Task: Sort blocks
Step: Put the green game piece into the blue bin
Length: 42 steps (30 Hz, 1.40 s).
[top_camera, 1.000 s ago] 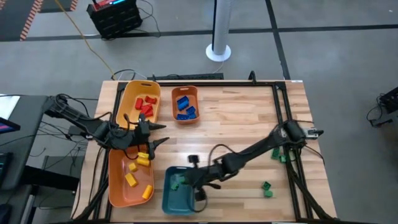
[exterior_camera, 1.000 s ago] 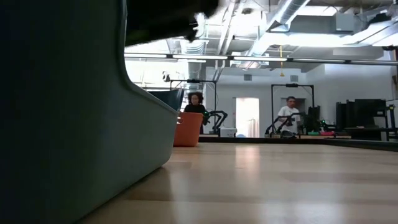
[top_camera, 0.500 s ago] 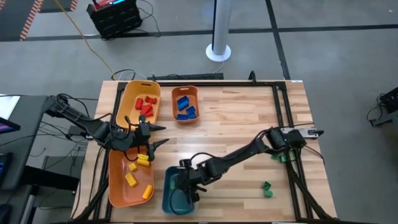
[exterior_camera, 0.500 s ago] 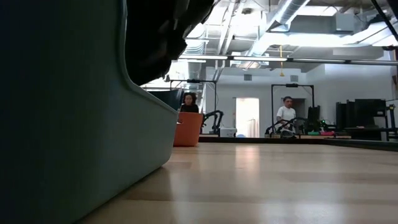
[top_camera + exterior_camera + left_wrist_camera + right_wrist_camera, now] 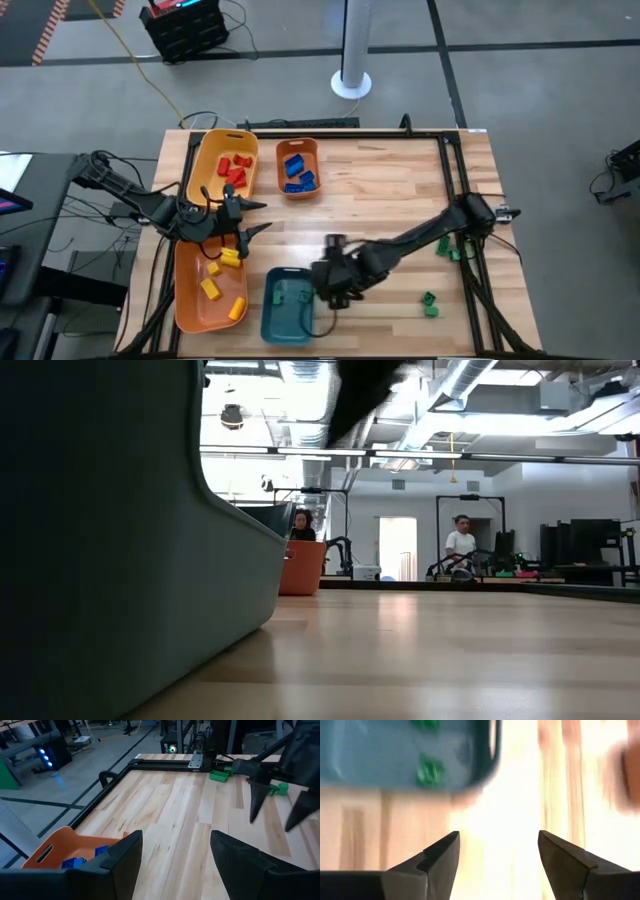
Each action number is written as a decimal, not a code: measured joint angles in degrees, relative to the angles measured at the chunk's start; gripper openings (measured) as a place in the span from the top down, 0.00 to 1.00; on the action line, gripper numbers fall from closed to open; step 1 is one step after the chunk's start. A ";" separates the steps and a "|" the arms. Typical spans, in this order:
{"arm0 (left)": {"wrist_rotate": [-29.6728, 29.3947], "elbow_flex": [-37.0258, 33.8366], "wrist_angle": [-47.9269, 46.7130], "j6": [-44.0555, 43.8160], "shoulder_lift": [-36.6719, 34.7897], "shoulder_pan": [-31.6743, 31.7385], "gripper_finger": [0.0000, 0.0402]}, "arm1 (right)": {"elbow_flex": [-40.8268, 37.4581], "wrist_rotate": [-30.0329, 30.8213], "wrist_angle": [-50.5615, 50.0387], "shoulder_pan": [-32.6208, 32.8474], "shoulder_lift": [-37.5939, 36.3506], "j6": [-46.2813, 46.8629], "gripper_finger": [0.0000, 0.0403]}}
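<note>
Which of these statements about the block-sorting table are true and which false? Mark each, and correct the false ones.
1. The red blocks lie in the yellow tray. True.
2. The right gripper holds a green block. False: its jaws stand open and empty, beside the teal tray.
3. Green blocks remain on the table. True.
4. The blue blocks lie in the teal tray. False: they lie in the small orange tray.
5. The left gripper is open. True.

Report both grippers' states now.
Left gripper: open, holding nothing.
Right gripper: open, holding nothing, beside the teal tray.
</note>
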 joint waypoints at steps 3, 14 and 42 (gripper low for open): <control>-0.05 0.00 0.04 0.13 -0.02 0.00 0.43 | -5.94 0.11 -3.28 2.61 -2.75 8.38 0.32; -0.01 0.00 -0.24 1.40 0.00 0.55 0.43 | -19.15 -17.04 -18.42 16.12 -11.88 42.72 0.32; 0.12 0.00 0.68 3.63 0.00 3.04 0.43 | -39.26 -26.51 2.38 28.98 -21.27 101.04 0.32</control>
